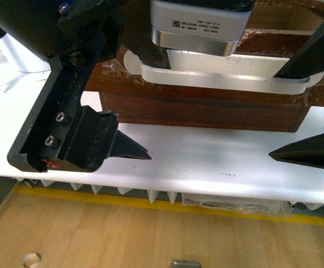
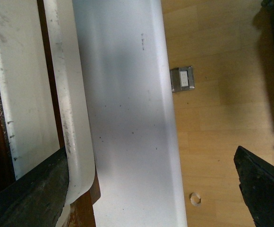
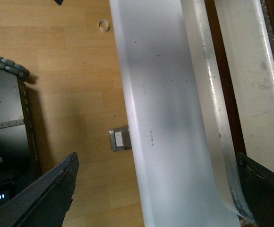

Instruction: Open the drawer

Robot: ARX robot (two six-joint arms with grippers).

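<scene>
The drawer point(image 1: 206, 111) is a wide dark-brown wooden front of a cabinet on the white table point(image 1: 206, 162). Its long white bar handle point(image 1: 223, 84) runs across it. My left gripper point(image 1: 151, 106) is open at the handle's left end, with one finger point(image 1: 129, 147) in the air in front and the other behind the bar. My right gripper point(image 1: 276, 114) is open at the handle's right end, straddling it the same way. In the left wrist view the handle point(image 2: 75, 118) lies by one finger point(image 2: 33, 198). In the right wrist view the handle point(image 3: 212, 118) lies by one finger point(image 3: 264, 189).
The table's front edge point(image 1: 167, 192) is close below the grippers, with wooden floor and a yellow tape line point(image 1: 151, 204) beyond. A small metal box point(image 2: 183, 78) and a tape ring point(image 2: 196, 199) lie on the floor. Black equipment point(image 3: 4, 123) stands beside the table.
</scene>
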